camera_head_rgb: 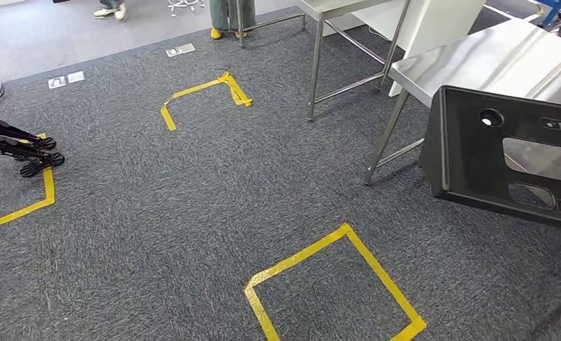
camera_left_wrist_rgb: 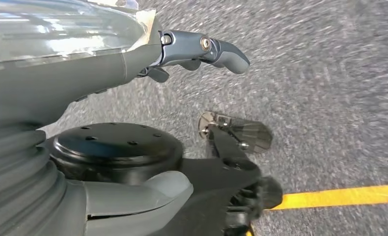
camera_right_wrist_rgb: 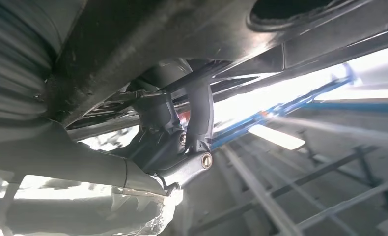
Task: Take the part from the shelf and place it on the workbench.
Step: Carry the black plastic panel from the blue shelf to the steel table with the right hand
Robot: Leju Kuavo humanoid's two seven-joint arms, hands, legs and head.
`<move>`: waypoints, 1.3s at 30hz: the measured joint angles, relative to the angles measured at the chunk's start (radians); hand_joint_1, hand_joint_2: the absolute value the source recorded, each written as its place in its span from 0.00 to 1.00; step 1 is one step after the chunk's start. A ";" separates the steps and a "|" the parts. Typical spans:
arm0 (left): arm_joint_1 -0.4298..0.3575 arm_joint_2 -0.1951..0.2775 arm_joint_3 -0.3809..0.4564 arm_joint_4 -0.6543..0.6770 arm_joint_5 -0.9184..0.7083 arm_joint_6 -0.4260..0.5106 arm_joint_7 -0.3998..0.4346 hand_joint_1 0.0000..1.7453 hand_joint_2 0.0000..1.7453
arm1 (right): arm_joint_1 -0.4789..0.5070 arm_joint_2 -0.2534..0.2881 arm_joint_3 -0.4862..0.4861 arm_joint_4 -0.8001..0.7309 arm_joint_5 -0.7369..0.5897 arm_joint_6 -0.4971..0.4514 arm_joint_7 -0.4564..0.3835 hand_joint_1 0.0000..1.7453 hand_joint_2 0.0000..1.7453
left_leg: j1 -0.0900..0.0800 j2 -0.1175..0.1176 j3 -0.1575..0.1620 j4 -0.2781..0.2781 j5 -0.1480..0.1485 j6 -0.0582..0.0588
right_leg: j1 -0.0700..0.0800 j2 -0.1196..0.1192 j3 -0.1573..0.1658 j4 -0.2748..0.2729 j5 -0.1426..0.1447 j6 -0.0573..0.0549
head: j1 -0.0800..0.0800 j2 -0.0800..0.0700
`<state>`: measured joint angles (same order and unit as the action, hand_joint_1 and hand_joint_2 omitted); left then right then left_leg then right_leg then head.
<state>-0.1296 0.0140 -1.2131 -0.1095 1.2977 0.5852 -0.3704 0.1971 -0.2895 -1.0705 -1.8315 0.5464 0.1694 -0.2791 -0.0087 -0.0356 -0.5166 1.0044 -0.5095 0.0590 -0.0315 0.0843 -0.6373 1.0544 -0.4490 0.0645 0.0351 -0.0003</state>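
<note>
Nearest in the head view, a square outline of yellow tape (camera_head_rgb: pixel 334 280) lies on the dark grey carpet (camera_head_rgb: pixel 157 213), cut off by the lower edge of the picture. Off to the left, another yellow tape line (camera_head_rgb: pixel 29 206) runs beside a black wheeled base (camera_head_rgb: pixel 22 145). Farther on, a third yellow tape mark (camera_head_rgb: pixel 203 92) sits on the carpet, with small floor plates (camera_head_rgb: pixel 180 50) beyond it. To the right stands the surface (camera_head_rgb: pixel 491 64), a bare steel top on thin metal legs (camera_head_rgb: pixel 384 142), with a second steel table (camera_head_rgb: pixel 334 11) behind it. At the far edge of the room, a person's feet (camera_head_rgb: pixel 112 11) and another person's trouser legs (camera_head_rgb: pixel 228 14) show on a lighter floor. The part (camera_head_rgb: pixel 505 156) is a flat black plastic panel with a raised rim, one round hole and several larger cut-outs; it is held in the air at the right of the head view, in front of the near edge of the surface and tilted, over the carpet. In the right wrist view the right robot hand (camera_right_wrist_rgb: pixel 182 142) grips the part from below, its dark fingers (camera_right_wrist_rgb: pixel 199 113) curled up against the black underside. In the left wrist view the left robot hand (camera_left_wrist_rgb: pixel 197 51) holds nothing, its fingers loosely bent and apart above the carpet.
</note>
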 joint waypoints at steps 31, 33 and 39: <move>-0.009 -0.003 -0.007 0.000 0.095 0.012 -0.034 0.00 1.00 | -0.403 -0.226 0.398 0.426 0.151 -0.395 0.111 1.00 1.00 | -0.014 0.029 -0.040 0.021 0.011 -0.016 | 0.017 -0.014 0.037 -0.029 0.007 -0.020 | -0.007 0.000; -0.008 -0.003 -0.006 0.000 0.098 0.012 -0.036 0.00 1.00 | -0.453 -0.248 0.467 0.491 0.149 -0.406 0.114 1.00 1.00 | -0.017 0.023 -0.044 0.022 0.015 -0.010 | 0.015 -0.020 0.037 -0.032 0.010 -0.014 | -0.007 0.000; -0.004 -0.001 0.002 0.000 0.104 0.008 -0.036 0.00 1.00 | -0.558 -0.278 0.595 0.625 0.155 -0.425 0.112 1.00 1.00 | -0.023 0.010 -0.055 0.028 0.018 0.000 | 0.008 -0.031 0.033 -0.037 0.017 -0.002 | -0.008 0.000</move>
<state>-0.1340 0.0129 -1.2106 -0.1095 1.4021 0.5932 -0.4063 -0.3605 -0.5677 -0.4756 -1.2063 0.7013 -0.2560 -0.1668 -0.0315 -0.0253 -0.5717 1.0329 -0.4913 0.0593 -0.0237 0.0537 -0.6039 1.0169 -0.4320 0.0621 0.0275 -0.0004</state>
